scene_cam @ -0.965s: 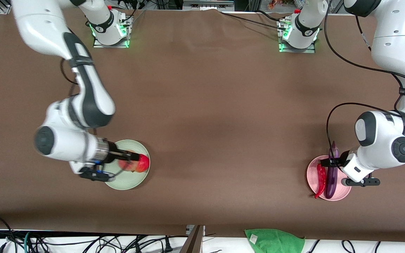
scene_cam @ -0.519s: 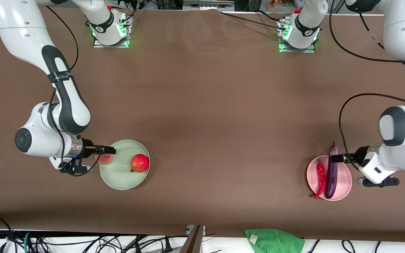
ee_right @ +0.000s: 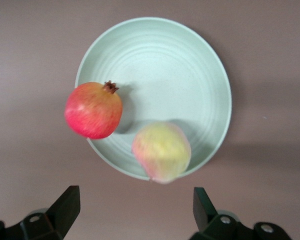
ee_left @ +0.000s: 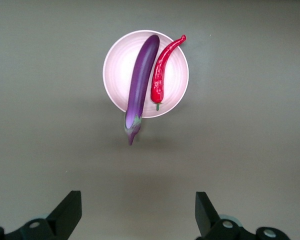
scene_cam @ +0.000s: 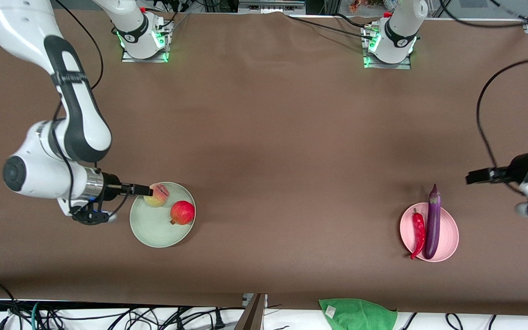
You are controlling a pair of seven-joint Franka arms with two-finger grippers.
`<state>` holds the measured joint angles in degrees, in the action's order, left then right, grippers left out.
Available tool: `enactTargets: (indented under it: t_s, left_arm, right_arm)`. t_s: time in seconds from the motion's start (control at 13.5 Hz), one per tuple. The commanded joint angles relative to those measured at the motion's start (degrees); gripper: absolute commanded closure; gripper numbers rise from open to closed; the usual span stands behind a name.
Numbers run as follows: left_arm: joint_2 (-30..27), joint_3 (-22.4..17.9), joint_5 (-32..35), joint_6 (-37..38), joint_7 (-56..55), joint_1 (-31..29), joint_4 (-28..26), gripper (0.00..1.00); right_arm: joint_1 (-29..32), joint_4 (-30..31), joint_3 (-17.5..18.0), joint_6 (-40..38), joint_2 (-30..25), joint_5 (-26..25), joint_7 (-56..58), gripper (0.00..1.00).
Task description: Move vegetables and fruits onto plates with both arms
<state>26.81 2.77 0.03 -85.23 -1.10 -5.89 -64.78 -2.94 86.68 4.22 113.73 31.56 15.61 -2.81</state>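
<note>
Brown table (scene_cam: 264, 137); green cloth (scene_cam: 358, 314) at edge; left hand (ee_left: 138, 215), right hand (ee_right: 135, 212) both released.

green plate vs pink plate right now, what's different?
The green plate holds two round fruits, a pomegranate and a peach; the pink plate holds two long vegetables, an eggplant and a chili.
The green plate lies toward the right arm's end of the table, the pink plate toward the left arm's end.
The eggplant's stem overhangs the pink plate's rim; the peach sits at the green plate's rim.
Both are round and of like size.
</note>
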Motion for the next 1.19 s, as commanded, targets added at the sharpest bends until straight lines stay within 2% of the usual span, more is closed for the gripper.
enactTargets:
  t_s: [0.0,0.15,0.37,0.45,0.52,0.67,1.11]
  left_arm:
    - [-4.73,-0.74,1.10,1.30,-0.13,0.35,-1.49,0.00]
    - [-7.89,-0.48,2.86,1.39,-0.13,0.96,-2.36,0.00]
    - [-17.29,-0.30,2.08,2.18,-0.40,2.63,-15.69,0.00]
    - [-19.49,-0.30,2.08,2.18,-1.53,4.12,-18.51,0.00]
    - [-20.21,-0.30,2.08,2.18,-3.72,4.57,-19.06,0.00]
    - [-20.57,-0.74,-1.06,3.84,-5.41,4.57,-19.59,0.00]
    - [-18.72,-0.48,-1.09,3.76,-4.79,3.78,-18.37,0.00]
  right_arm:
    - [-0.23,2.69,0.00,-6.39,-7.89,-3.30,-3.60,0.00]
    - [-0.23,4.54,0.00,-10.27,-15.00,-6.37,-5.36,0.00]
    - [-0.14,4.90,0.08,-19.74,-24.41,-10.68,-6.42,0.00]
    - [-0.14,5.77,-0.18,-21.86,-27.14,-11.21,-6.42,0.00]
    - [-0.05,6.21,-0.35,-22.67,-28.56,-12.87,-5.90,0.00]
    - [0.04,6.31,-1.41,-24.69,-29.62,-14.64,-5.54,0.00]
    - [0.83,3.49,-1.67,-25.31,-28.31,-16.05,-4.05,0.00]
